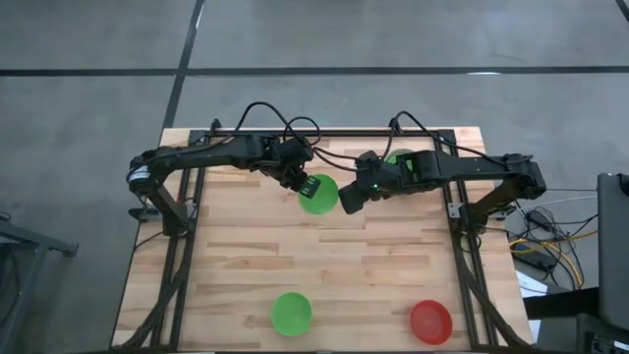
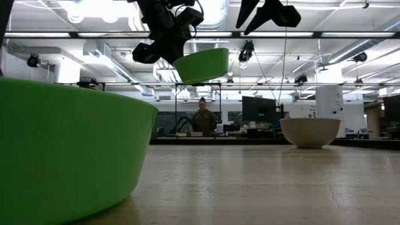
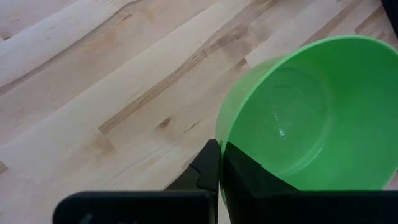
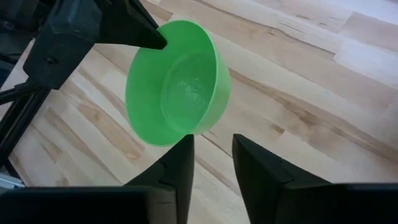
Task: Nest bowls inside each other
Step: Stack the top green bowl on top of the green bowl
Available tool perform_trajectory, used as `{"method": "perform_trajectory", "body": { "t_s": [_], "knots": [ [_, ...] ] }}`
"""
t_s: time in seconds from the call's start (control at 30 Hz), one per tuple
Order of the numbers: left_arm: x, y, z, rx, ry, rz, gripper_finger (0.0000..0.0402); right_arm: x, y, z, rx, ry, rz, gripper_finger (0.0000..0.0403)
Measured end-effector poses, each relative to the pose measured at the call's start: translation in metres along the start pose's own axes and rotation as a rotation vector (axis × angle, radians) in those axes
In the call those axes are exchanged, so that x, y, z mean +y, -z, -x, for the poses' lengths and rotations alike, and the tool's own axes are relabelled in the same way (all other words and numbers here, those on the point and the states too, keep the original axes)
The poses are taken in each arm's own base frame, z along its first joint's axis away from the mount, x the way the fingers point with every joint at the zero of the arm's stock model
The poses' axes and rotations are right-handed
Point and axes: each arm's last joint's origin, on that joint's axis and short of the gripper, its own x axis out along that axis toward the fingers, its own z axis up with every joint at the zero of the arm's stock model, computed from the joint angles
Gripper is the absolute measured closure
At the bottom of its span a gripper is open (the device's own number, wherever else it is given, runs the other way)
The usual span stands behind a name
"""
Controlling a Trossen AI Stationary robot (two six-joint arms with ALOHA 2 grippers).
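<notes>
Pinching the rim of a green bowl (image 1: pixel 317 194), the left gripper (image 1: pixel 300 183) held it up off the table (image 1: pixel 256 251), roughly mid-width and closer to the far edge than the near one. In the left wrist view one dark finger (image 3: pixel 208 168) sat outside the wall and the other inside, jaws clamped tight on the rim. From the low view that bowl (image 2: pixel 201 65) hung clear of the wood, tilted a bit.

Right gripper (image 1: pixel 349 200) was just beside the held bowl, on its right, fingers (image 4: pixel 177 165) parted with a gap between them and nothing in it. Its wrist view showed the bowl (image 4: pixel 177 93) just past the fingertips, not touching them.

Rest of the bowls: a pale one (image 2: pixel 310 132) stood on the table toward the far edge, mostly hidden under the right arm from above, where only a bit of green (image 1: pixel 398 155) peeked out, so can't tell if something was nested there. Another green one (image 1: pixel 291 313) sat by the near edge around the middle, and the red one (image 1: pixel 430 321) was near the near right corner, well apart from it.
</notes>
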Motion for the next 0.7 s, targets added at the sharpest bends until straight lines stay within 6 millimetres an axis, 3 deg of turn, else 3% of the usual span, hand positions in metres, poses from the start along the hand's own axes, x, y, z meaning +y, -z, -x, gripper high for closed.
{"method": "perform_trajectory", "body": {
  "t_s": [0.33, 0.7],
  "knots": [
    [0.0001, -0.0001, 0.0000, 0.000, 0.000, 0.000, 0.0392, -0.0001, 0.0000, 0.0000, 0.000, 0.001, -0.021, 0.0259],
    [0.0001, -0.0001, 0.0000, 0.000, 0.000, 0.000, 0.0392, -0.0001, 0.0000, 0.0000, 0.000, 0.001, -0.047, 0.0290]
  ]
}}
